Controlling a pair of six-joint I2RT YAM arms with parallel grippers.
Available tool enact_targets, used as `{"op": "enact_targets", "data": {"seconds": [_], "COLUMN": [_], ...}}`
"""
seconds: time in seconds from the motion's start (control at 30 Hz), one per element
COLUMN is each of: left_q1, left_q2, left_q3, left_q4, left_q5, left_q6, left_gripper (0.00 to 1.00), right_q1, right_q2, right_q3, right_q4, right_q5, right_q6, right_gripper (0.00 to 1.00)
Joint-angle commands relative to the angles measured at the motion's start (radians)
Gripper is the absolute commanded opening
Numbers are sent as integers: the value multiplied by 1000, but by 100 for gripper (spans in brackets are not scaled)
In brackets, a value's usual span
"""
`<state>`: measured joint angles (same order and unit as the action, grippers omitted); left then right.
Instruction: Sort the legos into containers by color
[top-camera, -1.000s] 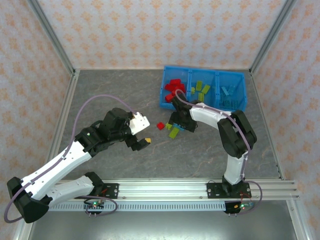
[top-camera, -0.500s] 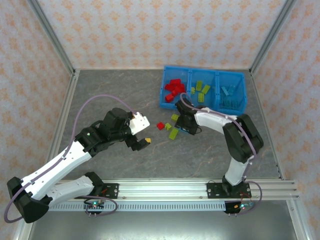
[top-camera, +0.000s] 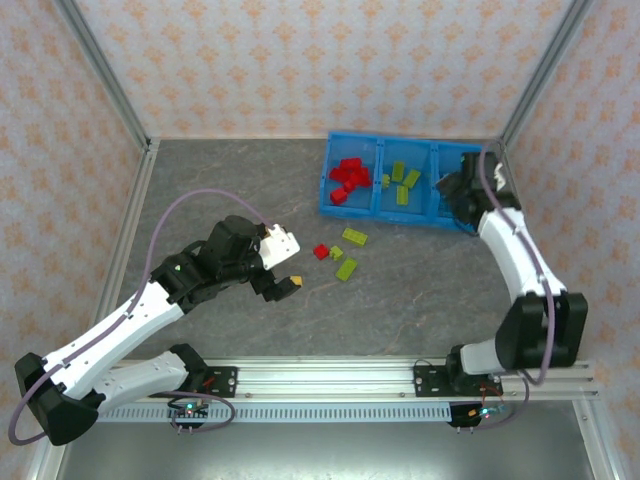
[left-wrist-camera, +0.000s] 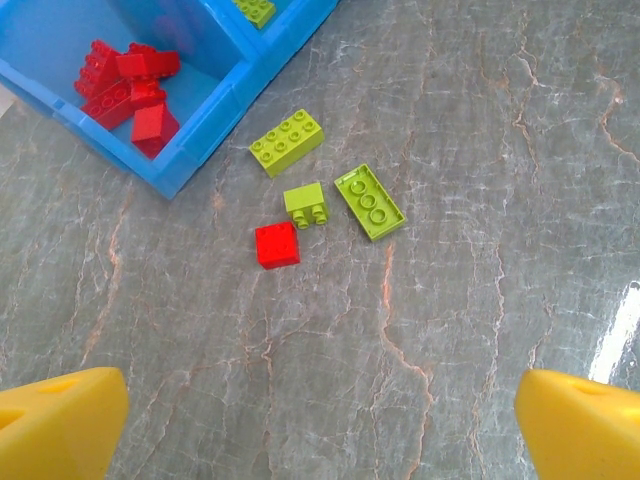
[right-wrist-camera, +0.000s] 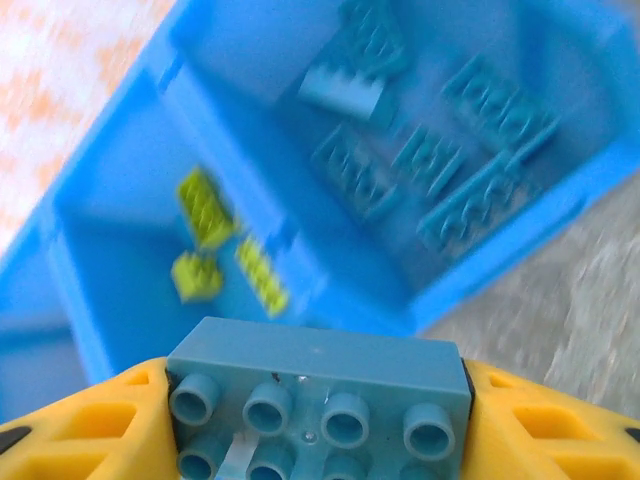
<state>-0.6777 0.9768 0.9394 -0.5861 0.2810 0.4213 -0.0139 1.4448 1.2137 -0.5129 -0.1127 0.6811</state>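
Observation:
The blue bin (top-camera: 400, 218) stands at the back right with its three containers side by side. Red legos (top-camera: 347, 177) lie in the left one, yellow-green ones (top-camera: 402, 182) in the middle, light blue ones (right-wrist-camera: 430, 160) in the right. My right gripper (top-camera: 462, 190) hangs over the right compartment, shut on a light blue lego (right-wrist-camera: 320, 395). One red lego (left-wrist-camera: 276, 245) and three yellow-green ones (left-wrist-camera: 286, 142) (left-wrist-camera: 306, 203) (left-wrist-camera: 370, 202) lie loose on the table in front of the bin. My left gripper (left-wrist-camera: 320, 430) hovers open on their left side, nothing between its fingers.
The grey marbled table (top-camera: 240, 190) is walled in by patterned panels on metal posts (top-camera: 105, 75). The bin's front wall (left-wrist-camera: 215, 140) rises just beyond the loose legos. The right arm (top-camera: 520, 260) arches along the table's right side.
My right gripper left the loose legos at the table's middle and swung back-right over the bin's right compartment, closing on a light blue lego. The left arm stayed put.

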Motion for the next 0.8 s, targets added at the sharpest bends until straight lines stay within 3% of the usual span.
{"op": "enact_targets", "data": {"seconds": [0.0, 0.17, 0.3, 0.43, 0.57, 0.67, 0.77], "left_q1": [11, 10, 10, 11, 10, 10, 11], "left_q2": [0, -3, -1, 3, 7, 7, 9], "left_q3": [-3, -3, -4, -2, 4, 7, 9], "left_q4": [-19, -18, -15, -14, -15, -15, -14], "left_q5": [-17, -39, -35, -23, -4, -1, 1], "left_q6": [15, 13, 11, 5, 0, -2, -1], "left_gripper": [100, 100, 100, 100, 100, 100, 100], "right_q1": [-90, -123, -124, -124, -88, 18, 192], "right_q2": [165, 401, 474, 376, 221, 65, -64], "right_q3": [128, 363, 501, 440, 325, 212, 94], "right_q4": [-32, -111, -202, -175, -178, -189, -190], "right_q5": [-80, -89, -98, -134, -185, -151, -85], "right_q6": [-65, -97, -117, -143, -206, -270, -324], "right_gripper": [56, 57, 78, 88, 89, 88, 87]}}
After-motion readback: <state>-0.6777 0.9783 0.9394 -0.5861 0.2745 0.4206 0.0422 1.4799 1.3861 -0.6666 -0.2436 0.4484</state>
